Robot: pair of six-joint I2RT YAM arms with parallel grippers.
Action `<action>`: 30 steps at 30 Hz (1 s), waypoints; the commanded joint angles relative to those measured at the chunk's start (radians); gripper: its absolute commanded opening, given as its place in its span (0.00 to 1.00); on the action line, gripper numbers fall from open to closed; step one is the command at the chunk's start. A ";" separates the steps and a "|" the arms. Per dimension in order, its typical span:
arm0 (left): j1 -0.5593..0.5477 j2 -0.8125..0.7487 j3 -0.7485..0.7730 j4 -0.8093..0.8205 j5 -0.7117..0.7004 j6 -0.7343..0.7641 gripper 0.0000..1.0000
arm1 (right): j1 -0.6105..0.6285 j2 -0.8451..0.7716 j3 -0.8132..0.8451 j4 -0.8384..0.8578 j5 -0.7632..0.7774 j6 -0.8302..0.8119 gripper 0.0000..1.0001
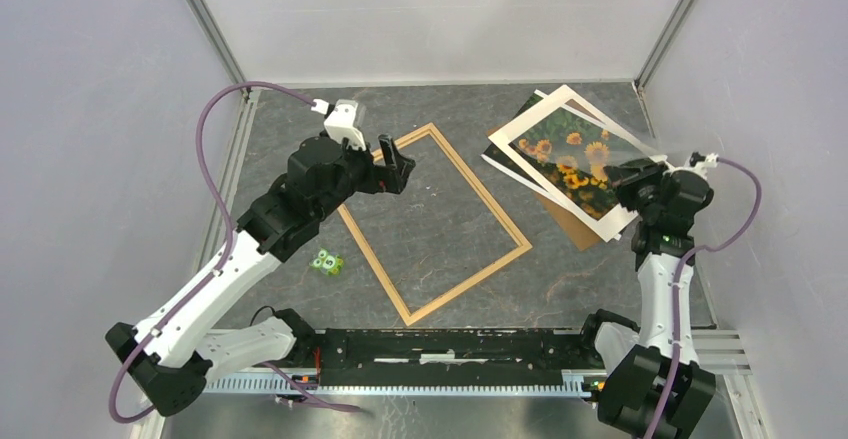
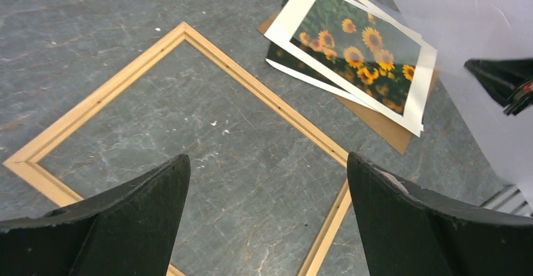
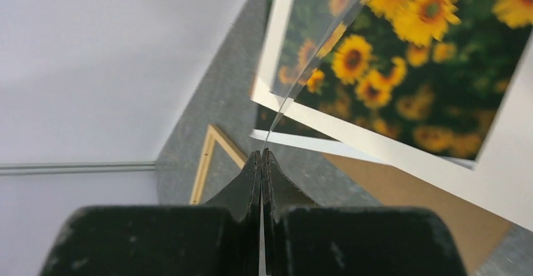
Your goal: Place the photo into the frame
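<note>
The photo (image 1: 575,159), sunflowers with a white border, lies tilted on a stack at the back right, also in the left wrist view (image 2: 355,49) and the right wrist view (image 3: 408,68). The thin wooden frame (image 1: 480,187) lies flat mid-table (image 2: 251,82), its corner visible past the right fingers (image 3: 204,163). My right gripper (image 1: 628,172) is shut (image 3: 261,153) on the edge of a thin clear sheet (image 3: 314,43), which stands raised over the photo (image 2: 452,18). My left gripper (image 1: 395,164) hovers open above the frame's left side (image 2: 267,163), holding nothing.
A brown backing board (image 1: 575,227) lies under the photo, with a second print edge between them (image 2: 377,122). A small green object (image 1: 327,261) sits left of the frame. Grey walls close in the table on three sides.
</note>
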 commanded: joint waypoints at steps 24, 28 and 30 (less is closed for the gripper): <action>-0.155 1.085 0.251 0.958 0.518 -1.667 1.00 | 0.020 -0.083 -0.088 0.118 -0.075 0.058 0.00; -0.185 1.211 0.363 0.948 0.530 -1.814 1.00 | 0.019 -0.120 -0.126 0.125 -0.070 0.037 0.00; -0.191 1.243 0.400 0.913 0.530 -1.837 1.00 | 0.020 -0.134 -0.134 0.124 -0.071 0.031 0.00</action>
